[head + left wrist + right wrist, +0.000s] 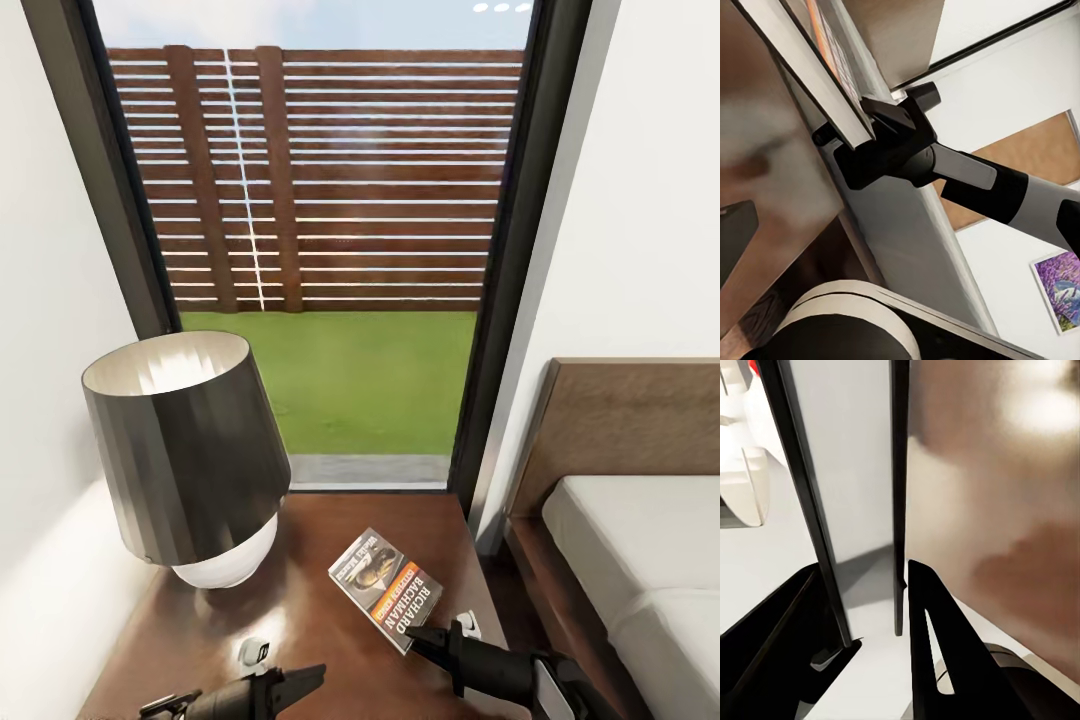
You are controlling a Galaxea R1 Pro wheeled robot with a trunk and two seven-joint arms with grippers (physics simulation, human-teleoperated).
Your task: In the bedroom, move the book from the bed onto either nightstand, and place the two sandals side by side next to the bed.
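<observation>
The book (385,590), its dark cover bearing an orange band and "RICHARD", is held just above the glossy dark-brown nightstand (300,620) to the right of the lamp. My right gripper (425,635) is at the book's near corner, shut on its edge. In the left wrist view the book (802,60) shows as a thin slab clamped in the right gripper (862,124). In the right wrist view the book (862,472) stands edge-on between the right gripper's (870,637) two dark fingers. My left gripper (305,680) hovers open over the nightstand's front, empty. The sandals are out of view.
A lamp (185,460) with a dark shade and white base takes up the nightstand's left half. The bed (640,540) with its wooden headboard stands at the right. A tall dark-framed window (330,250) is behind, with white walls on both sides. The lavender picture (1061,289) hangs on a far wall.
</observation>
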